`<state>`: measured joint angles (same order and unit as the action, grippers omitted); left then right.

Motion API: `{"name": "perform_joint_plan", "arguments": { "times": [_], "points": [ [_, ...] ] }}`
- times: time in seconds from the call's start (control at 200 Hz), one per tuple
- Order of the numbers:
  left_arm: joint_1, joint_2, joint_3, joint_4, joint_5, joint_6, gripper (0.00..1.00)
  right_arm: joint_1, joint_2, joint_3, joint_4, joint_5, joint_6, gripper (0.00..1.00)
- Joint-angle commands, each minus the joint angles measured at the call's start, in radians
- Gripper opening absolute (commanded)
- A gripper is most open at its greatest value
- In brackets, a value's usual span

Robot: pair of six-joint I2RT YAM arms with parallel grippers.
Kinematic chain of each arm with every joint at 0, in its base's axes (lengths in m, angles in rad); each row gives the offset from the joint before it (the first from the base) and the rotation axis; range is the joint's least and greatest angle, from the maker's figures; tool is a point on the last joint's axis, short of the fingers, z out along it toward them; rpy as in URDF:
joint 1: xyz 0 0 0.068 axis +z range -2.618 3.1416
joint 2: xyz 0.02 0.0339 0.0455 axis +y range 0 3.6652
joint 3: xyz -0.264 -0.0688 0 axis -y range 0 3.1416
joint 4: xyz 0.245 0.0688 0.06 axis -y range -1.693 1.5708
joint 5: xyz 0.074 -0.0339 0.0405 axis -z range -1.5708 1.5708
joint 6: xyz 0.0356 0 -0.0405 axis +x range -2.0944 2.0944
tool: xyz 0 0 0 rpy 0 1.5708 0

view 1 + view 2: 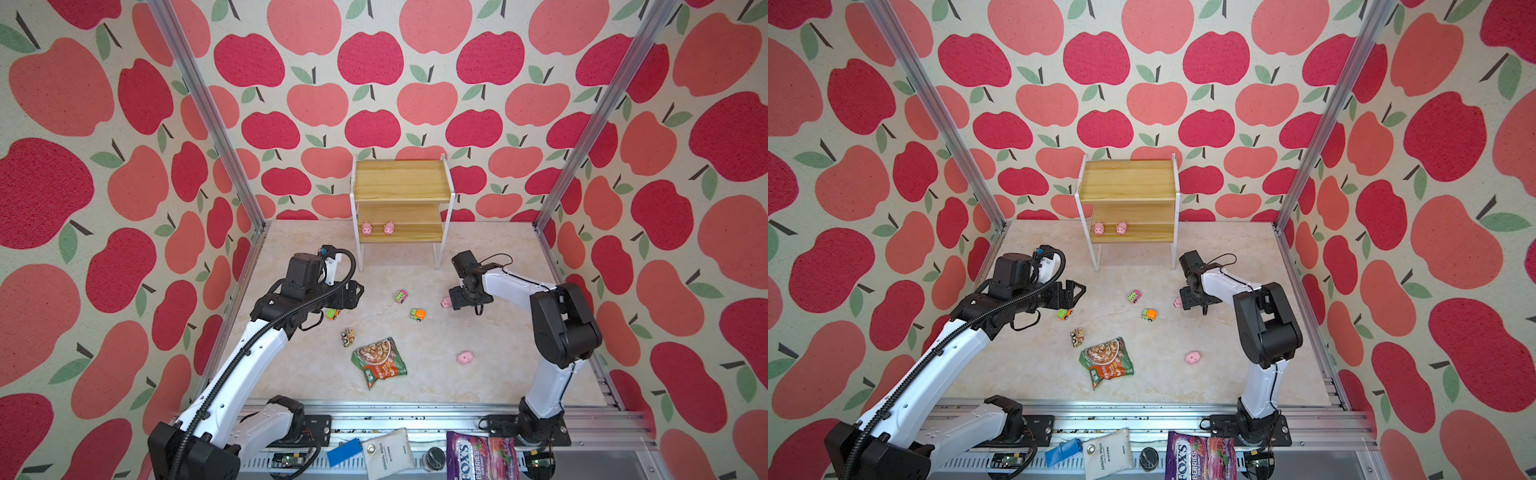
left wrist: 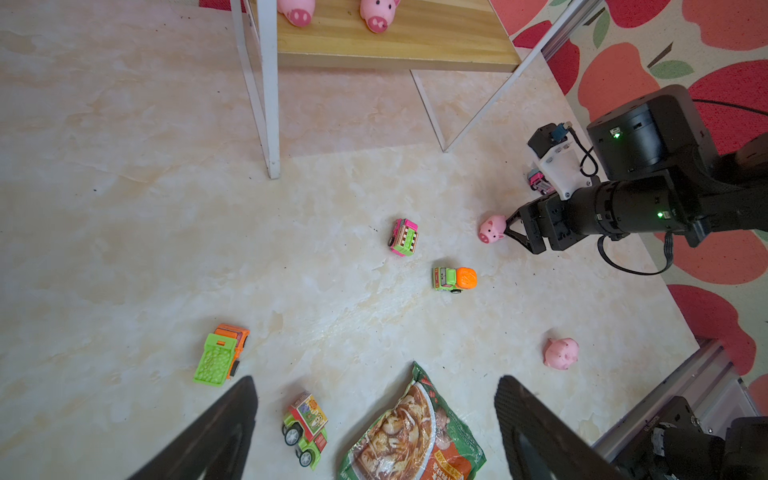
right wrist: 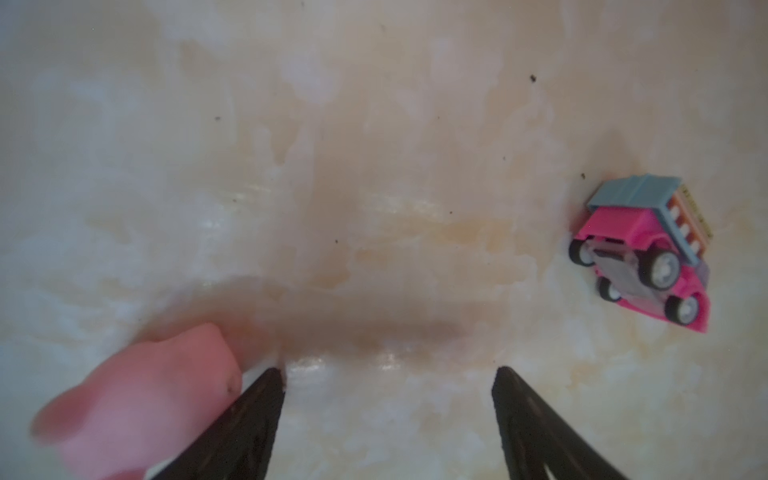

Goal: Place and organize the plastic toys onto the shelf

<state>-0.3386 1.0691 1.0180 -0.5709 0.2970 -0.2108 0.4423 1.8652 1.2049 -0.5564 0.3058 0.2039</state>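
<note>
The shelf [image 1: 401, 195] stands at the back wall with two pink pigs [image 1: 366, 228] [image 1: 389, 228] on its lower board. My right gripper [image 3: 388, 370] is open, low over the floor. A third pig [image 3: 145, 395] lies against the outside of one finger [image 3: 249, 415], not between the jaws. A pink truck [image 3: 640, 253] lies on its side beyond it. My left gripper [image 2: 376, 380] hangs open and empty above a tipped box truck [image 2: 307, 428]. Loose on the floor are a green dump truck [image 2: 220, 355], a pink-green truck [image 1: 401, 296], an orange-green truck [image 1: 417, 314] and another pig [image 1: 465, 357].
A green-and-orange snack packet [image 1: 379, 360] lies flat at the front middle of the floor. Candy bags [image 1: 482, 457], a white sachet [image 1: 388, 455] and a blue card [image 1: 344, 453] sit on the front rail. Metal frame posts [image 1: 582, 149] flank the floor.
</note>
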Motion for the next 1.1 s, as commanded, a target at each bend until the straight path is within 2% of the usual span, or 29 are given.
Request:
{"name": "perform_joint_plan", "arguments": {
  "times": [0.0, 0.185, 0.4, 0.7, 0.885, 0.945, 1.096],
  "points": [
    [-0.004, 0.011, -0.010, 0.013, 0.004, 0.021, 0.92, -0.005, 0.035, 0.050, 0.019, 0.011, 0.029, 0.83],
    [-0.002, 0.014, -0.009, 0.013, 0.004, 0.022, 0.92, -0.006, 0.064, 0.073, 0.057, 0.004, 0.070, 0.83],
    [0.003, 0.013, -0.010, 0.016, 0.009, 0.022, 0.92, -0.006, 0.018, 0.024, 0.169, -0.061, 0.096, 0.85],
    [-0.008, 0.002, -0.027, 0.037, 0.026, 0.039, 0.95, -0.007, -0.198, -0.186, 0.418, -0.143, 0.083, 0.89],
    [-0.026, -0.010, -0.024, 0.029, 0.020, 0.044, 0.95, -0.001, -0.370, -0.374, 0.543, -0.196, 0.091, 0.88],
    [-0.030, -0.017, -0.025, 0.030, 0.019, 0.046, 0.95, 0.016, -0.422, -0.457, 0.603, -0.223, 0.114, 0.87],
    [-0.031, -0.030, -0.024, 0.033, 0.024, 0.046, 0.94, 0.100, -0.490, -0.623, 0.756, -0.197, 0.180, 0.82]
  ]
}}
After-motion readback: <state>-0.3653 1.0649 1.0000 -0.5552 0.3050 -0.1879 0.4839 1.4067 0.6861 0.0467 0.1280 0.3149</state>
